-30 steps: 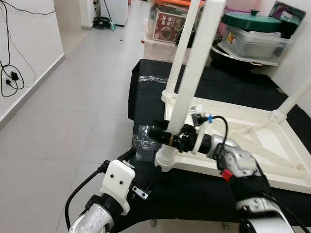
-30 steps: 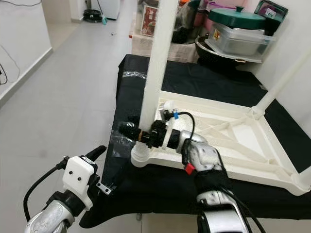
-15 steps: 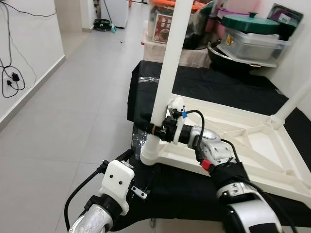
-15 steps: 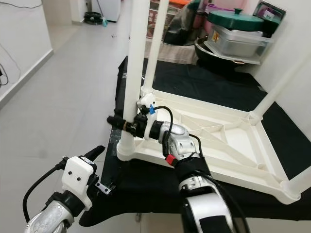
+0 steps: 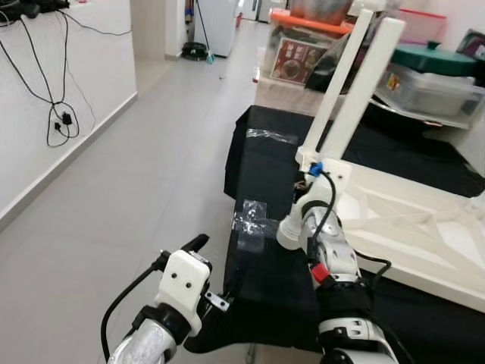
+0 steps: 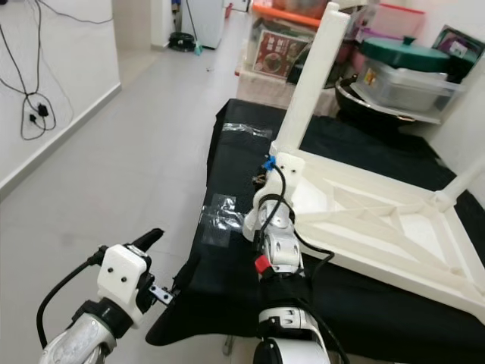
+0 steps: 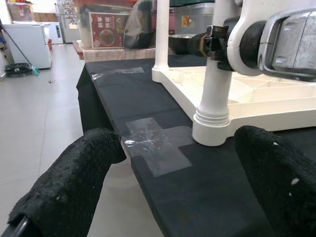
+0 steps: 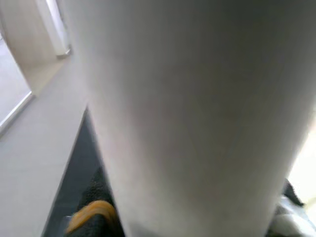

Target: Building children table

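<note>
Change: your camera has swung; the right gripper (image 5: 303, 199) remains clamped on the table leg (image 5: 356, 91).
Writing: Chinese characters on the red box (image 5: 295, 59).
Table (image 6: 379, 227): white, upturned on black cloth (image 5: 265, 189), legs up.
Left gripper (image 7: 168, 173): fingers spread, short of the leg's base.

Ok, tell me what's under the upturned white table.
The white table lies on a black cloth, with clear tape stuck beside its near corner. What the cloth covers is hidden.
</note>
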You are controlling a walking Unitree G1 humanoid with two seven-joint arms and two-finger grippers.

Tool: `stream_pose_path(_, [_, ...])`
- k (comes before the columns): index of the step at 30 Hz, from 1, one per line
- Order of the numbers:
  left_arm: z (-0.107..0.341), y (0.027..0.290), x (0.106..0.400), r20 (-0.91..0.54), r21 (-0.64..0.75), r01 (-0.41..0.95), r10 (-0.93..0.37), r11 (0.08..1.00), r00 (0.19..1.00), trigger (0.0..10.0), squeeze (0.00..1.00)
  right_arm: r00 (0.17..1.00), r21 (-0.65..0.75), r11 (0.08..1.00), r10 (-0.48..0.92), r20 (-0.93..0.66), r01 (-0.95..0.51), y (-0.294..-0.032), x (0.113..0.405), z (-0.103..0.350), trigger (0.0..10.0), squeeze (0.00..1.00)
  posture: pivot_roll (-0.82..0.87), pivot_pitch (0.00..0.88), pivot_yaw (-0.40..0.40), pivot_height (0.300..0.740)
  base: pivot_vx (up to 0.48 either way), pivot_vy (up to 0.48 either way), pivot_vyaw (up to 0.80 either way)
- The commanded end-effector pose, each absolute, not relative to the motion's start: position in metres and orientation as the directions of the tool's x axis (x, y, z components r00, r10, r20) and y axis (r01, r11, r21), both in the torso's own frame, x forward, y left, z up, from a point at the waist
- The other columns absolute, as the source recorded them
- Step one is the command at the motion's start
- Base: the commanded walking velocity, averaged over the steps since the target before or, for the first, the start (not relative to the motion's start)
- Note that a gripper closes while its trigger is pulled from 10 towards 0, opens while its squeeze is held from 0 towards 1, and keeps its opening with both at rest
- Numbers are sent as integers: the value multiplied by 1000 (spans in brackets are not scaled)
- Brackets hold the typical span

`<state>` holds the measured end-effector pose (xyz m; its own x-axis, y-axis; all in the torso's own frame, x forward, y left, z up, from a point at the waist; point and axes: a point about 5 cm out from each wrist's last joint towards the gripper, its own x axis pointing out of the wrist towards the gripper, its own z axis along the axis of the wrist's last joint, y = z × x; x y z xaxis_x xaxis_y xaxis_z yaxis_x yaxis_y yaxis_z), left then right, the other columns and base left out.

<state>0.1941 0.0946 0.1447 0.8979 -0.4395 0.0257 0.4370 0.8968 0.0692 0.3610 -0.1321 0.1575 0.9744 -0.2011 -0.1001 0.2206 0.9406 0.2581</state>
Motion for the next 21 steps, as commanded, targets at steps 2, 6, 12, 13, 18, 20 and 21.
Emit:
stream_pose_path(2, [145,93,195,32,72,443,-446,893,894,10000,0,997,394,918,-21,-79,50,-99,360,152,10000,1000,173,0,-159,740,0,0,0])
stream_pose_path(6, [145,93,194,31,69,441,-444,895,895,10000,0,998,389,919,60,23,-64,-97,364,172,10000,0,167,0,-158,740,0,0,0])
stream_pose_path(12, [144,92,195,33,68,443,-445,894,895,10000,0,899,374,818,381,216,-437,-110,362,194,10000,0,168,0,-159,740,0,0,0])
stream_pose_path(13, [144,93,195,34,69,440,-443,895,896,10000,0,842,375,754,493,219,-539,-111,359,193,10000,0,160,0,-154,740,0,0,0])
stream_pose_path(18, [144,92,196,36,68,443,-446,894,895,10000,0,605,261,559,782,147,-787,-116,346,184,10000,0,162,0,-154,740,0,0,0])
stream_pose_path(20, [144,91,195,38,68,447,-450,892,892,10000,0,428,218,403,900,81,-889,-116,334,176,10000,0,165,0,-153,740,0,0,0])
stream_pose_path(21, [144,90,195,38,67,450,-453,890,891,10000,0,308,205,295,951,37,-933,-117,327,171,10000,0,166,0,-154,740,0,0,0])
